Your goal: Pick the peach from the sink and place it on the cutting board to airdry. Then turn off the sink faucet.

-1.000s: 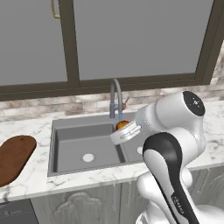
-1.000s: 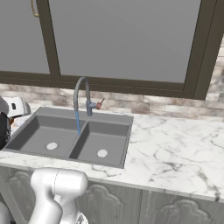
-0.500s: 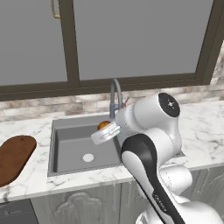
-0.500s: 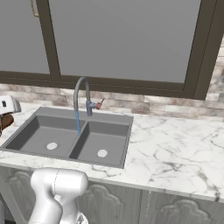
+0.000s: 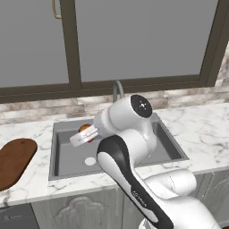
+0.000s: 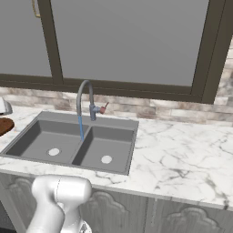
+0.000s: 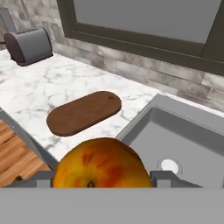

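The gripper (image 5: 84, 135) holds the peach (image 7: 101, 164) between its two fingers, jaws closed against the fruit's sides and raised above the left basin of the sink (image 5: 67, 156). In the hand view the peach sits between the fingertips (image 7: 162, 178), close to the camera: a round fruit, orange-red over most of its skin, streaked with yellow toward its upper left, with a small dark dimple low on its face. In the left base view only a small orange part of the peach (image 5: 84, 129) shows, just behind the white fingers. Beyond the fingers, the cutting board (image 7: 84, 112) lies flat on the white marble counter (image 7: 52, 83), well apart from the held fruit; it is dark reddish-brown, oblong, with rounded corners and faint grain. A grey toaster (image 7: 27, 44) stands on the counter farther beyond the board. Under and to one side of the fingers lies the grey basin with its white round drain (image 7: 169, 165). In the right base view, the sink faucet (image 6: 86, 101), a slim grey gooseneck with a small reddish lever (image 6: 104, 108), stands behind the divider between the basins, and a thin blue stream of water (image 6: 81, 127) falls from its spout.
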You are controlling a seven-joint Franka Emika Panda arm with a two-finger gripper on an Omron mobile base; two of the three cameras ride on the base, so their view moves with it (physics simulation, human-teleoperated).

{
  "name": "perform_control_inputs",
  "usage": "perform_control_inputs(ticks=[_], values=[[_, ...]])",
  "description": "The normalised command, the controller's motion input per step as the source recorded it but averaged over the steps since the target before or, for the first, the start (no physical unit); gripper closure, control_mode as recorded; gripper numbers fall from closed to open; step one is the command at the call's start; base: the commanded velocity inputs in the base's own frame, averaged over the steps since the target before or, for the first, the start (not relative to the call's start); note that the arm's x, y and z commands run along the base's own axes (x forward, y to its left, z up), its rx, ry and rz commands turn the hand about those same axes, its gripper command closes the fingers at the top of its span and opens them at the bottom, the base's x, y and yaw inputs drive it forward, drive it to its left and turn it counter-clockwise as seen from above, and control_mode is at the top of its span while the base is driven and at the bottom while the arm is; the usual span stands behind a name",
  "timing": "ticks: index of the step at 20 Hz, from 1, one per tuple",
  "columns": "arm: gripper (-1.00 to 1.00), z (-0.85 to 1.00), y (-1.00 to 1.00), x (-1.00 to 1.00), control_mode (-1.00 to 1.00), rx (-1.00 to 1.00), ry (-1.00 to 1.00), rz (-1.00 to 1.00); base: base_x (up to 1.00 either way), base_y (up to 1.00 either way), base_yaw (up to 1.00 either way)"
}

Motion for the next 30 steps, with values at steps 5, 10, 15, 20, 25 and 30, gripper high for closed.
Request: perform_control_inputs(ticks=[5, 10, 15, 20, 25, 30], values=[[1.0, -0.3, 0.54, 0.22, -1.0, 0.0, 0.04, 0.02, 0.0, 0.0, 0.0], [1.0, -0.22, 0.51, 0.15, -1.0, 0.0, 0.01, 0.0, 0.0, 0.0, 0.0], [1.0, -0.04, 0.37, 0.1, -1.0, 0.0, 0.0, 0.01, 0.0, 0.0, 0.0], [1.0, -0.03, 0.38, 0.12, -1.0, 0.0, 0.0, 0.0, 0.0, 0.0, 0.0], [1.0, -0.15, 0.36, 0.08, -1.0, 0.0, 0.0, 0.0, 0.0, 0.0, 0.0], [1.0, -0.29, 0.24, 0.06, -1.0, 0.0, 0.0, 0.0, 0.0, 0.0, 0.0]])
